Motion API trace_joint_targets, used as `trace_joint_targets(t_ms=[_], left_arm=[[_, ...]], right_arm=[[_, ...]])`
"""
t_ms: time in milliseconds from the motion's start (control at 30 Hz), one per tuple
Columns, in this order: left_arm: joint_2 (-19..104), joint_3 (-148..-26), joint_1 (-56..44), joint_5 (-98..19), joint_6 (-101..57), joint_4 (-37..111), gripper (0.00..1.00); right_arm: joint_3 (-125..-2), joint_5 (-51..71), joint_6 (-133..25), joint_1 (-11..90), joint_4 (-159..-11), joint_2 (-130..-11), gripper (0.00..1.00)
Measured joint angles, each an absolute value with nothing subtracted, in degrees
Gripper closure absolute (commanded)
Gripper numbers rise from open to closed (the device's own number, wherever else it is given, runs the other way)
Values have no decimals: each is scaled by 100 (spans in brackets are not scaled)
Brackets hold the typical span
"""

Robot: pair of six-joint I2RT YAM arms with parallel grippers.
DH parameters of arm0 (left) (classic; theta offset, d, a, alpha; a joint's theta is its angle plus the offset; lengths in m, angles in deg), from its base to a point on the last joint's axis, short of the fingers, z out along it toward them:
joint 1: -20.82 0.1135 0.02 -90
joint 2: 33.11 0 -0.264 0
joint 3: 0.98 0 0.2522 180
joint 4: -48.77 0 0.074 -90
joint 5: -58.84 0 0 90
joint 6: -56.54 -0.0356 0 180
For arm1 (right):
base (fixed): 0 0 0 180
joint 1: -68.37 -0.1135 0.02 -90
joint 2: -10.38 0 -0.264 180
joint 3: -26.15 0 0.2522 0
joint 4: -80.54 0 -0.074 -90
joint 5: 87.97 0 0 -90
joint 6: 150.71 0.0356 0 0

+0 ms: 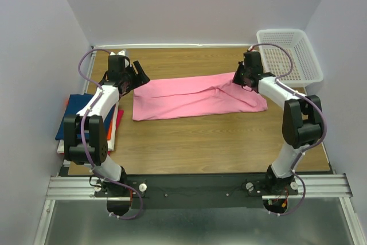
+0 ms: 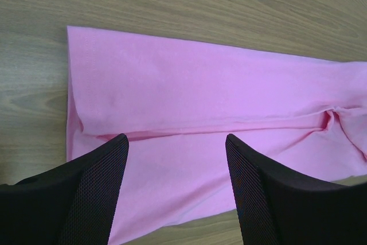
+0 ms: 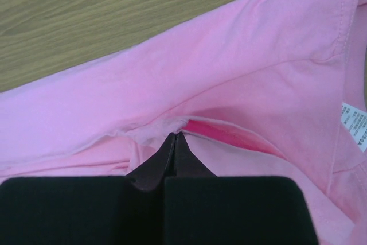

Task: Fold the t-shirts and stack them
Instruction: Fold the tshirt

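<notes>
A bright pink t-shirt (image 1: 195,97) lies folded into a long strip across the middle of the wooden table. My left gripper (image 1: 137,76) hovers over the strip's left end, open, with pink cloth (image 2: 200,84) showing between its fingers (image 2: 176,139) and nothing held. At the strip's right end my right gripper (image 1: 238,78) is shut. Its tips (image 3: 175,135) pinch a puckered fold edge of the pink t-shirt (image 3: 241,67), where a darker pink inner layer shows. A stack of other t-shirts (image 1: 74,117), dark blue on top with red and orange edges, sits at the table's left edge.
A white mesh basket (image 1: 289,53) stands at the back right corner, just behind the right arm. White walls close in the table at the back and on both sides. A white care label (image 3: 356,123) shows at the shirt's right edge.
</notes>
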State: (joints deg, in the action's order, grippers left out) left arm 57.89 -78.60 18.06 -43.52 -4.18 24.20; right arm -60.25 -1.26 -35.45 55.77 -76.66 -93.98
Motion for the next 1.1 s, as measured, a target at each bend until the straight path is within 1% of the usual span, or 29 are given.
trace_joint_targets(t_ms=[167,400,600,733,767,867,933,1033,1100], left_arm=[[5789,-7858,1802,-4378,-418,2420,24],[5789,-7858,1769,-4389,-434,2422,25],[5789,-7836,1740,-4391,-436,2424,25],[5789,-7794,1688,-4404,-436,2422,25],[5794,-7790,1666,-4415,-434,2422,25],[5798,-7781,1657,-4459,-434,2422,25],[5805,-7781,1657,-4476,-431,2424,25],[5826,-7783,1655,-4476,-429,2422,25],[5844,-7781,1657,-4474,-427,2422,25]], right_arm=[[-5746,-126,-3458,5365,-7668,-9098,100],[-5267,-177,-3196,4797,-7664,-8821,100],[-4655,-371,-2955,4382,-7638,-8611,100],[-4373,-458,-2879,4373,-7653,-8440,89],[-4294,-461,-2863,4371,-7653,-8368,82],[-4137,-454,-2820,4356,-7644,-8220,71],[-4050,-434,-2798,4327,-7646,-8067,69],[-3940,-458,-2778,4281,-7638,-7697,62],[-3934,-618,-2791,4277,-7657,-7446,62]])
